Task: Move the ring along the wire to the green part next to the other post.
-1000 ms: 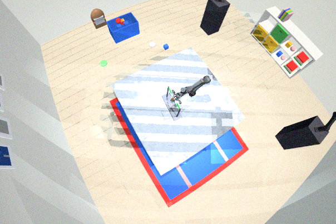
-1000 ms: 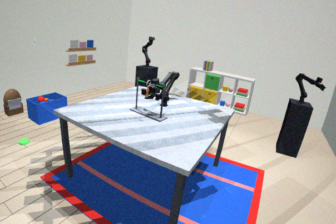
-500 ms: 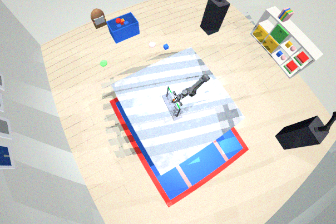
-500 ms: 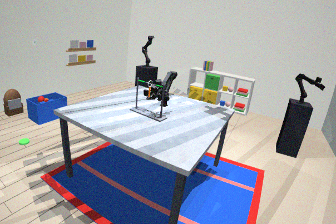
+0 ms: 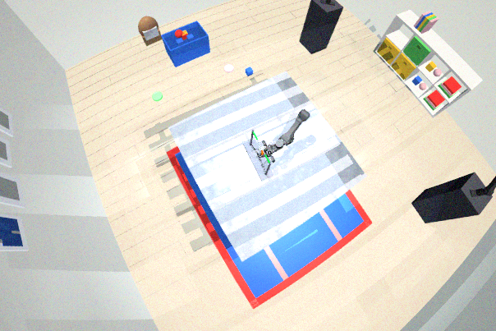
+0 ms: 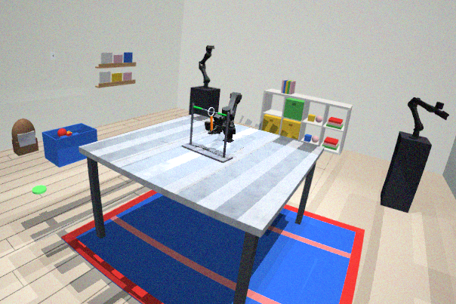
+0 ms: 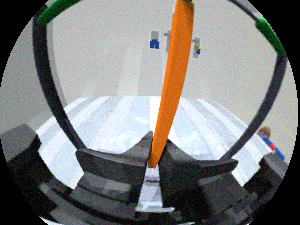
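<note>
The tool is clenched on the low end of the orange handle, which stands almost straight up toward 12 o'clock. The ring is on top of it, around the grey middle of the wire, between the two green ends. I think the ring must slide along the wire to a green end without bumping the grey part.

The ring is a thin pale hoop around the wire, about midway between the two dark posts, on the span between the green ends. Whether it touches the wire cannot be told. Its orange handle hangs down, slightly tilted, a slim tapering rod with its lower end clamped between the gripper fingers.
</note>
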Controlling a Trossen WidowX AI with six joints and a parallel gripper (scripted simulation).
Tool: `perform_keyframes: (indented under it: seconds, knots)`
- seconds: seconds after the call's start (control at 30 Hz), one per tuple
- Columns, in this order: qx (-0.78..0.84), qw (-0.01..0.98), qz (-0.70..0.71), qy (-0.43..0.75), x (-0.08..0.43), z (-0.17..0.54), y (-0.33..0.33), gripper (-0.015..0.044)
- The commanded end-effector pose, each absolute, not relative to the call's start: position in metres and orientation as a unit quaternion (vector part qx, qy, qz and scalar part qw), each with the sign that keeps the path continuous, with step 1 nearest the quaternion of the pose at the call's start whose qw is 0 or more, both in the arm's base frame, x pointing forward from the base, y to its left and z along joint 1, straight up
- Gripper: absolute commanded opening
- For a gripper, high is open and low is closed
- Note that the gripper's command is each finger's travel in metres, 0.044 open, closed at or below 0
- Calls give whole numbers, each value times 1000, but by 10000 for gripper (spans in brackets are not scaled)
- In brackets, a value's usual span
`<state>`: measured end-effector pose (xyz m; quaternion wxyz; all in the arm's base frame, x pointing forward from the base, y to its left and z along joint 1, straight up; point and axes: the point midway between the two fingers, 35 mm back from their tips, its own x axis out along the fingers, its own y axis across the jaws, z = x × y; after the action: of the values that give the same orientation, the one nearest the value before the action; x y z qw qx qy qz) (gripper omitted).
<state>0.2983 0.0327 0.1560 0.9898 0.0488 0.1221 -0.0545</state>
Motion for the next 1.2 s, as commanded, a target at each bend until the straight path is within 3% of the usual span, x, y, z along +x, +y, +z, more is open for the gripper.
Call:
perform_keyframes:
  seconds: [0.0, 1.17]
  knots:
    - [66, 988, -63, 121, 300, 157, 41, -150]
    - [16, 992, -28, 123, 305, 160, 65, -150]
